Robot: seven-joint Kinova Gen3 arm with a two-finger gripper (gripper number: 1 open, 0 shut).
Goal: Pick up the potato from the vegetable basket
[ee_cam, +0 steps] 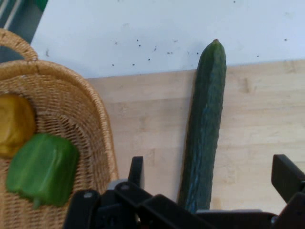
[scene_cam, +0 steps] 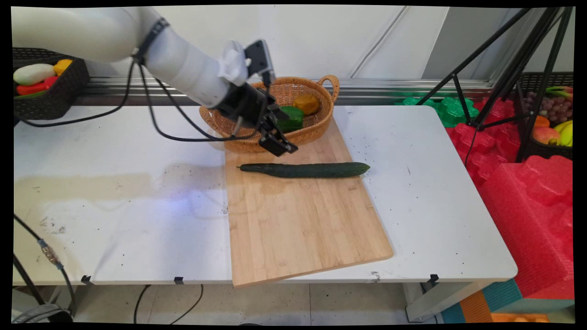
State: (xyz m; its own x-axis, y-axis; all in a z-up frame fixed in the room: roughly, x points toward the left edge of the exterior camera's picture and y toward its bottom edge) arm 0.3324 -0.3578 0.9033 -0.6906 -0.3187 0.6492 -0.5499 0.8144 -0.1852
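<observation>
Between the fingers (ee_cam: 136, 171) lies open air: the gripper (scene_cam: 278, 145) stands with its jaws spread wide, holding nothing, one fingertip at each side of the hand view and the cucumber (ee_cam: 205, 129) running up the gap between them. It hangs above the cucumber's stem end, apart from it, though how high it stands over the skin is hard to judge from either view. The cucumber (scene_cam: 305, 169) lies flat across the far part of the board (scene_cam: 302, 220), its long axis along the table's width, its blunt end reaching the board's right edge. Just behind the gripper sits the basket (scene_cam: 316, 130), with a green pepper (scene_cam: 290, 118) and a yellow one (scene_cam: 307, 103) inside; its near wall is close to the finger on that side. That closeness is the main hazard as I read it: a finger that comes down off line could catch the wicker rim and drag or tip the basket. A grip taken so near one end of a long, smooth, round thing would likely let it swing or slip, and a squeeze off centre could roll it along the board. The black cables (scene_cam: 151, 114) sag from the arm over the table (scene_cam: 114, 201) and could snag the basket's left edge if the arm swings that way.
</observation>
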